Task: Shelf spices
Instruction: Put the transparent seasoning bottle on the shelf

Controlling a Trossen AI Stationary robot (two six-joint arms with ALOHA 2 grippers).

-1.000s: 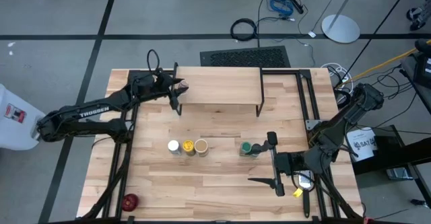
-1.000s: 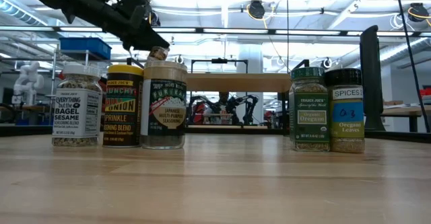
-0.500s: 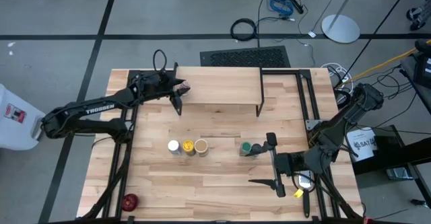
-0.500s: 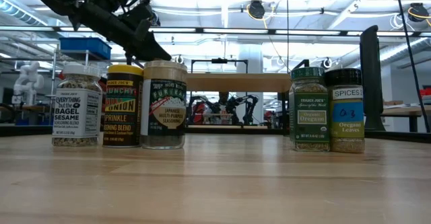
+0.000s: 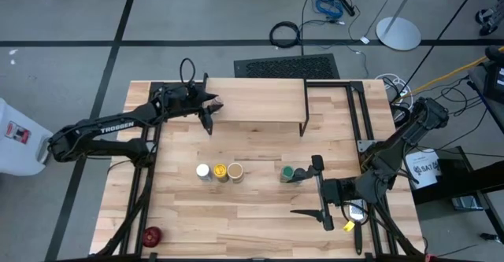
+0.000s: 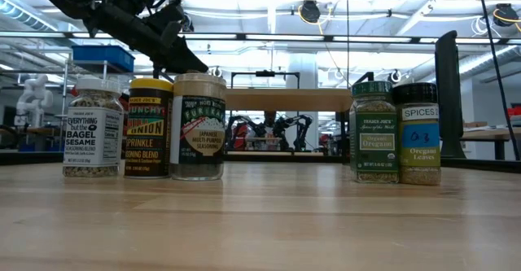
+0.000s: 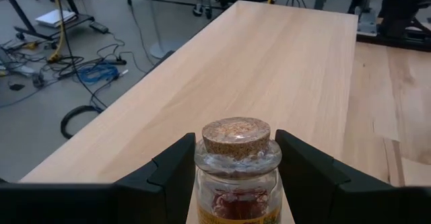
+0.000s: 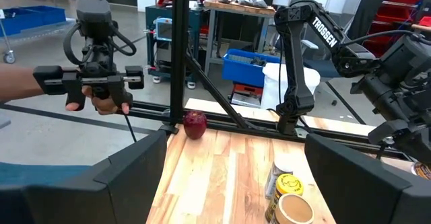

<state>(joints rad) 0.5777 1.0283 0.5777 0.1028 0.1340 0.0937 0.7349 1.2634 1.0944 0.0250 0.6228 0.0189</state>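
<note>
Since a second ago my left arm has come down a little at the shelf's left end, and the cork jar it carries has slipped out of the low view behind the tan jar; since the half-second mark nothing has shifted. From the high view, the left hand [image 5: 211, 103] sits at about 11 o'clock on the worktop [image 5: 260, 207], right at the left end of the shelf [image 5: 256, 109], and it is clenched on a small glass jar with a cork stopper [image 7: 236, 158] — the left wrist view shows the stopper between the two dark fingers [image 7: 172, 173], reddish contents below, and the shelf's light plank running away beyond it. The right hand [image 5: 321, 193] hovers at roughly 4 o'clock, spread wide and grasping nothing, its fingers well above the wood just right of the jars. Five spices stand in a row across the middle of the worktop: in the low view the white-capped jar [image 6: 94, 128], the yellow jar [image 6: 150, 128] and the tan jar [image 6: 199, 127] stand close together as one group; the green-lidded jar [image 6: 375, 131] and the dark-lidded jar [image 6: 419, 133] pair up well apart from them, toward 3 o'clock. None of those five is on the shelf. A small red round object [image 5: 152, 234] lies near 7 o'clock at the worktop's corner — the right wrist view catches it too, with a person's hand [image 8: 101, 101] holding a controller in the room beyond.
</note>
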